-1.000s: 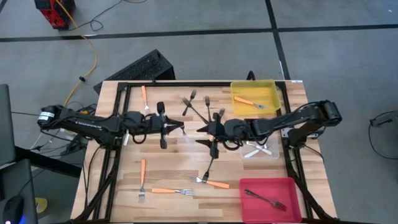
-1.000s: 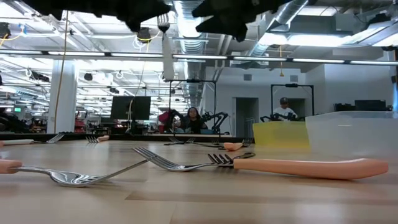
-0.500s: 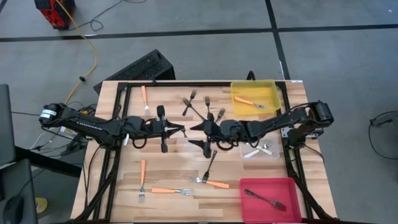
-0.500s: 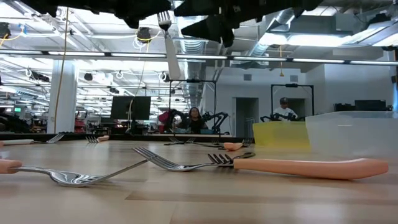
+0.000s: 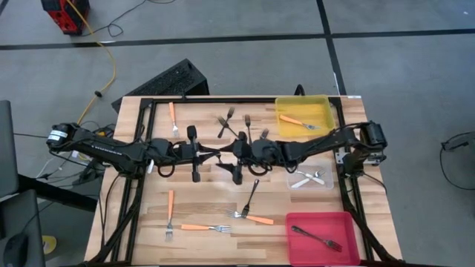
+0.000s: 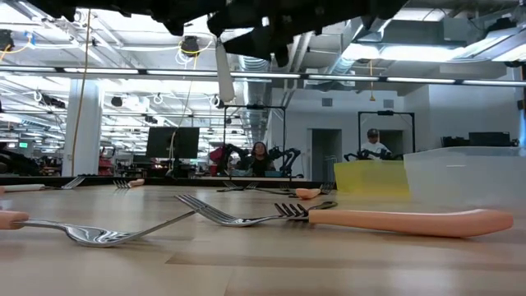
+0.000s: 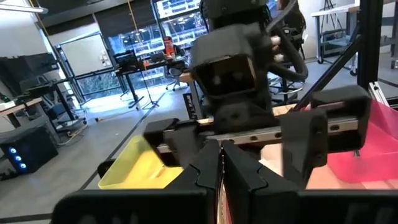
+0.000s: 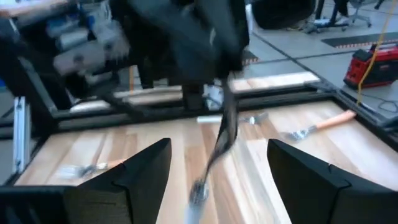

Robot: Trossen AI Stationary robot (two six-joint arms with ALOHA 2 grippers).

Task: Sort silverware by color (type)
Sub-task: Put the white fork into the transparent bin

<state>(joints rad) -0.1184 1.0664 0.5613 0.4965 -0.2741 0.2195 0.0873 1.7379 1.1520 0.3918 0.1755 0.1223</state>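
Observation:
My left gripper (image 5: 217, 154) reaches level from the table's left, above the table's middle, and is shut on a pale silver-white fork (image 6: 223, 78). My right gripper (image 5: 236, 158) faces it from the right and is open. One of its fingers stands on either side of the fork (image 8: 222, 134) and of the left fingertips, touching neither. In the left wrist view the open right gripper fills the picture just beyond my shut left gripper (image 7: 221, 171). Other silverware lies flat on the table: dark forks (image 5: 226, 122) at the far middle, orange-handled forks (image 5: 204, 228) near the front. My left gripper pinches the pale fork between its two fingers, near the fork's upper end (image 6: 219, 48). The fingers come level from the table's left. The fork hangs below them, nearly upright, well clear of the table. The right gripper hides the exact spot in the low view.
On the right side stand a yellow bin (image 5: 303, 105) holding an orange-handled fork, a clear bin (image 5: 326, 178) with pale forks, and a red bin (image 5: 300, 237) with a dark fork. A dark fork (image 5: 252, 196) lies just in front of the grippers. A black frame (image 5: 141, 133) borders the table.
My right gripper has moved toward the table's left and slightly down, closing in on the left gripper until its fingers stand around the hanging fork. The left gripper and the fork have stayed almost in place.

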